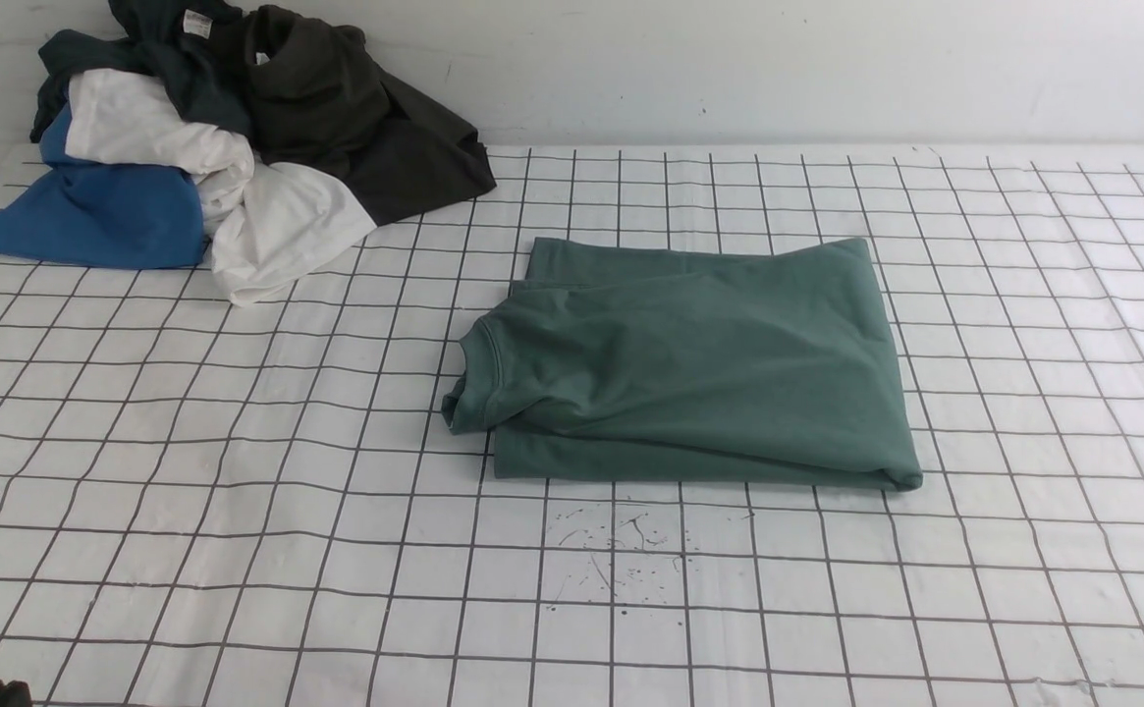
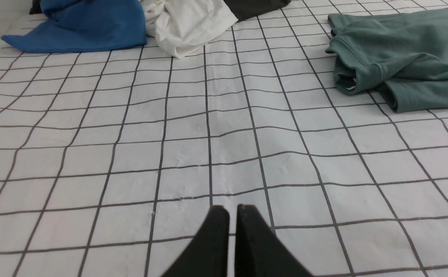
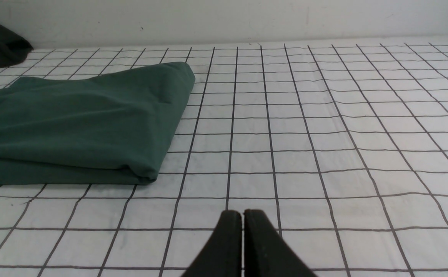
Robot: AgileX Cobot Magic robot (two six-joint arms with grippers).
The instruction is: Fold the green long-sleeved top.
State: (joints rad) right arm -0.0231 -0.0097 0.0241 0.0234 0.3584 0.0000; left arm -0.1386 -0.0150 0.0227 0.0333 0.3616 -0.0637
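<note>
On my left wrist camera I log the left gripper [image 2: 232, 209]: two black wedge-shaped fingers pressed nearly together, nothing between them, poised over bare cloth at the bottom centre of that frame. On my right wrist camera I log the right gripper [image 3: 242, 213]: same black fingers, closed tip to tip, holding nothing, also at the bottom centre of its frame. Beneath both I list the white table cover with a dark grid of lines [image 1: 238, 511], lightly creased, filling most of the front view. Next item: the muted sage-green long-sleeved cotton top [image 1: 699, 368], lying right of centre in the front view, folded into a rough rectangle of stacked layers, its ribbed crew neck [image 1: 486, 353] turned toward the frame's left and a thick folded corner at the lower right. In the left wrist frame it sits at the upper right, well apart from the fingers; in the right wrist frame it occupies the left side, also clear of the fingers. Just below it in the front view I note a scatter of small dark specks [image 1: 621, 545] on the cover. Last entry, upper left of the front view: a heap of garments against the pale wall [image 1: 778, 59], comprising a bright blue piece [image 1: 100, 211], a white piece [image 1: 267, 231] and a very dark green-black piece [image 1: 355, 128].
</note>
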